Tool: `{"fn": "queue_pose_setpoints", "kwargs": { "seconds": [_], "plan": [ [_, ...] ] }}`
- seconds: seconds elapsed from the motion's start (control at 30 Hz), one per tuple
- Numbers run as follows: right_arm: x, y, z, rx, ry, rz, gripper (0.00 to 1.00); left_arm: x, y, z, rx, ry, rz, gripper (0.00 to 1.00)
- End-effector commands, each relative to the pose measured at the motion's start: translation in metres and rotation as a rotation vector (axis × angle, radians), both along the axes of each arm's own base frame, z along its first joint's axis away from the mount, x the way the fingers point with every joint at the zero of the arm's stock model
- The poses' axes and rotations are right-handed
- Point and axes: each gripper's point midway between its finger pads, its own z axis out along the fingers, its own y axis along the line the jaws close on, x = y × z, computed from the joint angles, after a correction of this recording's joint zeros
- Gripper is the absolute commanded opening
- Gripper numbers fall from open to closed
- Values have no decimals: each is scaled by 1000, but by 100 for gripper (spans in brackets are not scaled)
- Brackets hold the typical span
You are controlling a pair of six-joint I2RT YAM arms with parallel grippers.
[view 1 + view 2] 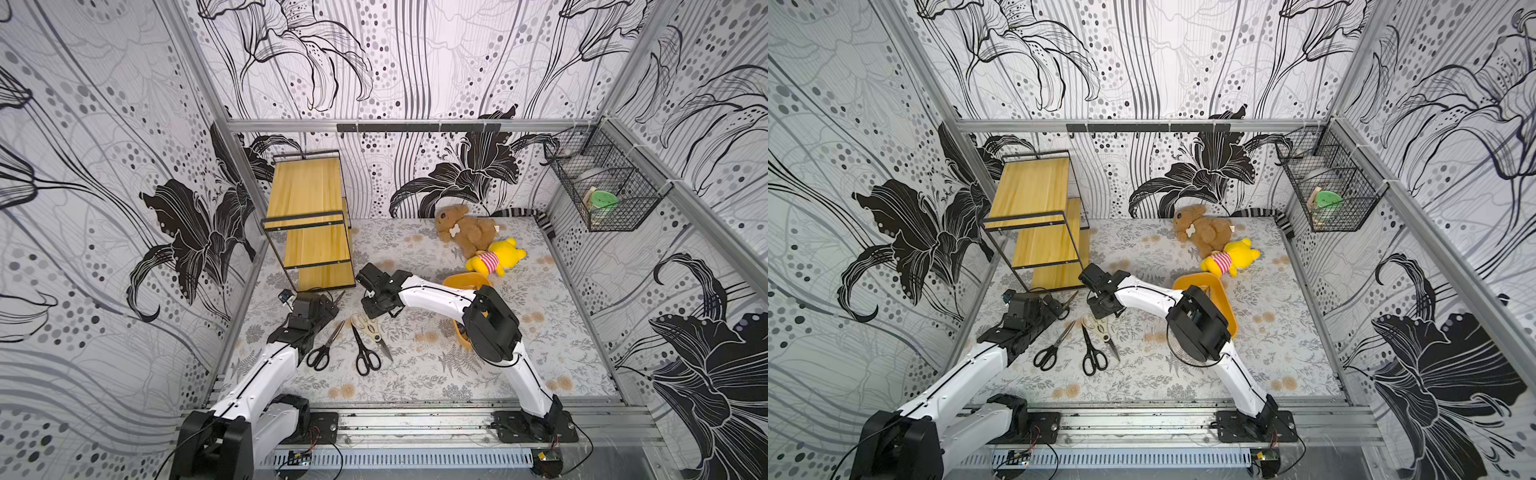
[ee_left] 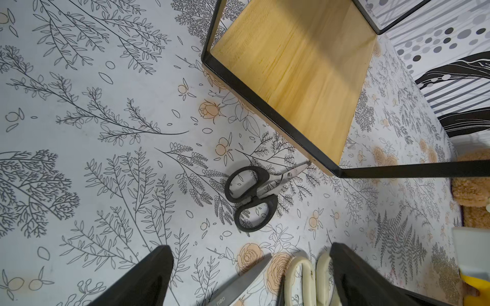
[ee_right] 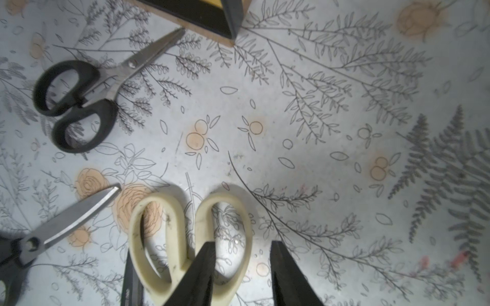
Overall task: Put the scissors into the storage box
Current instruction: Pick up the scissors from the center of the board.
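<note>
i am hovering above the handles of the cream scissors [image 3: 136, 238] with my right gripper [image 3: 241, 245], jaws partly open and gripping nothing (they are lying on the mat [image 3: 291, 132], outside the storage box [image 1: 465, 279]).

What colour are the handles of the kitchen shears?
The shears' handles are cream, clearest in the right wrist view.
</note>
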Motion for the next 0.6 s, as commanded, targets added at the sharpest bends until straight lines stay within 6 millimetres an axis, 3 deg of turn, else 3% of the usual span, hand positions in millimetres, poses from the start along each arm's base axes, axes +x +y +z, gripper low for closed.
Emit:
{"fn": "queue_pose_setpoints", "kwargs": {
  "seconds": [0.0, 0.33, 0.57],
  "plan": [
    [-7, -5, -19, -51, 35, -12, 37, 4, 1, 3, 5, -20, -7, 97],
    [-6, -18, -37, -126, 36, -22, 33, 5, -4, 3, -16, -29, -23, 97],
    [-6, -37, -48, -225, 16, -16, 21, 5, -4, 4, -21, -33, -24, 97]
  ]
}}
